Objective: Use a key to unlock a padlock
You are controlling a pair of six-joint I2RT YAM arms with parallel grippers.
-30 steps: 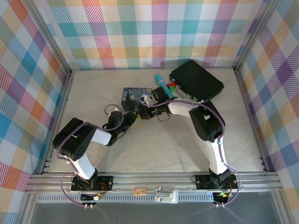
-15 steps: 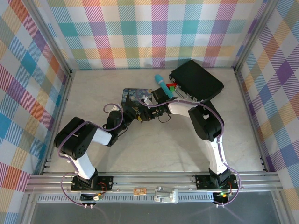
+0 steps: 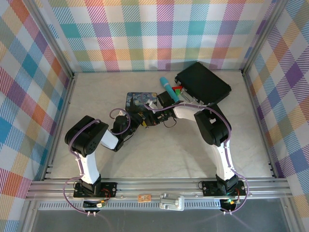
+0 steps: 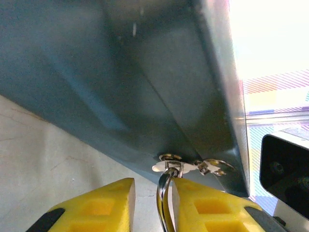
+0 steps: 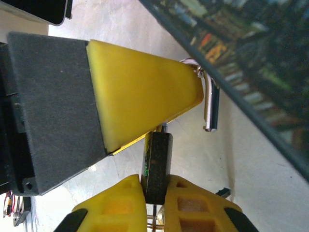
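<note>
Right tool (image 5: 155, 183) pinches key (image 5: 157, 154); left tool (image 4: 153, 189), own wrist view, straddles padlock shackle (image 4: 164, 195).

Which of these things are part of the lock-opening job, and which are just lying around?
Part of the job: padlock; key on its ring.
Just lying about: painted tin; teal stick; black case.

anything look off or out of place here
Nothing spilled or broken. The padlock sits off-centre in the left gripper, its shackle against one finger with a gap to the other. The key sits clamped in the right gripper.
</note>
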